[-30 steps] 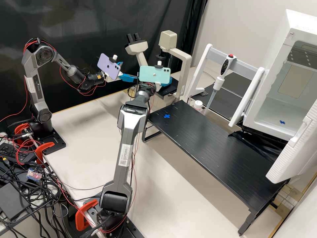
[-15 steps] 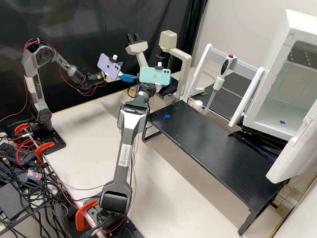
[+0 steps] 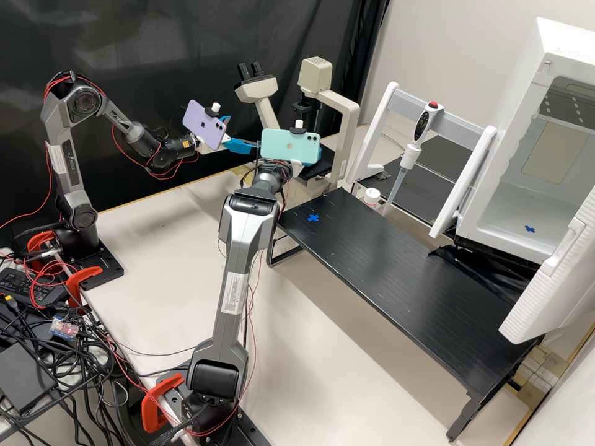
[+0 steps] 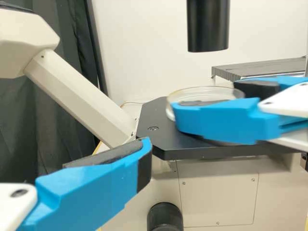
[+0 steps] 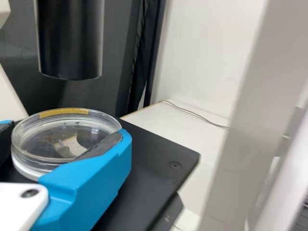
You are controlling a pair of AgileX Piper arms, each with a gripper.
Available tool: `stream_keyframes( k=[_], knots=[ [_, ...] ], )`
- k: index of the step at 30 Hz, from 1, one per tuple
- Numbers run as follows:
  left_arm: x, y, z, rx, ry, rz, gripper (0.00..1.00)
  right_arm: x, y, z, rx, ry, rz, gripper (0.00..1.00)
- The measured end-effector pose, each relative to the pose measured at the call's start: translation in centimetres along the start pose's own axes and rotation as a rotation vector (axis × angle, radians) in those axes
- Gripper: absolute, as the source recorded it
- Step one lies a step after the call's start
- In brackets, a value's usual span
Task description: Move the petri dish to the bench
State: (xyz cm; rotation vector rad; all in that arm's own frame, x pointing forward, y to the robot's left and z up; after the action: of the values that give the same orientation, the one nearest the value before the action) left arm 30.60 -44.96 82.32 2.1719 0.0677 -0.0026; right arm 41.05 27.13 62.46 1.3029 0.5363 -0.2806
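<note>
In the high view the right gripper (image 3: 319, 153), largely behind the green phone, is at the microscope stage; the left gripper (image 3: 243, 145) is apart from it, under the purple phone. Seen from the right wrist, the right gripper (image 5: 63, 134) is shut on the clear petri dish (image 5: 50, 142), pads at opposite sides. The left wrist view shows the same dish (image 4: 204, 92) over the black stage (image 4: 159, 137), part hidden by a blue finger; whether it touches the stage I cannot tell. There the left gripper (image 4: 144, 151) stands open, one pad bare.
A black objective tube (image 4: 208, 24) hangs above the dish. In the high view the microscope's beige frame (image 3: 350, 130) stands close by, beside the black bench (image 3: 384, 266) with its blue cross (image 3: 313, 217). Farther right are a pipette stand (image 3: 455, 195) and an opened white chamber (image 3: 496, 241).
The right arm's phone and wrist have shifted slightly down in the high view, toward the camera. The left arm has kept still.
</note>
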Motion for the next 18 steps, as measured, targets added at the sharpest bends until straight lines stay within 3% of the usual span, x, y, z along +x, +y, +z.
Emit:
stream_keyframes(
  k=[6,12,18],
  knots=[
    [0.0,0.0,0.0,0.0,0.0,0.0,1.0,-2.6,0.3,0.9,-0.055,0.003,0.073,0.0],
    [0.0,0.0,0.0,0.0,0.0,0.0,1.0,-6.7,0.9,1.4,-0.064,0.066,0.156,0.0],
    [0.0,0.0,0.0,0.0,0.0,0.0,1.0,-10.3,0.7,3.0,-0.056,0.116,0.139,0.0]
  ],
)
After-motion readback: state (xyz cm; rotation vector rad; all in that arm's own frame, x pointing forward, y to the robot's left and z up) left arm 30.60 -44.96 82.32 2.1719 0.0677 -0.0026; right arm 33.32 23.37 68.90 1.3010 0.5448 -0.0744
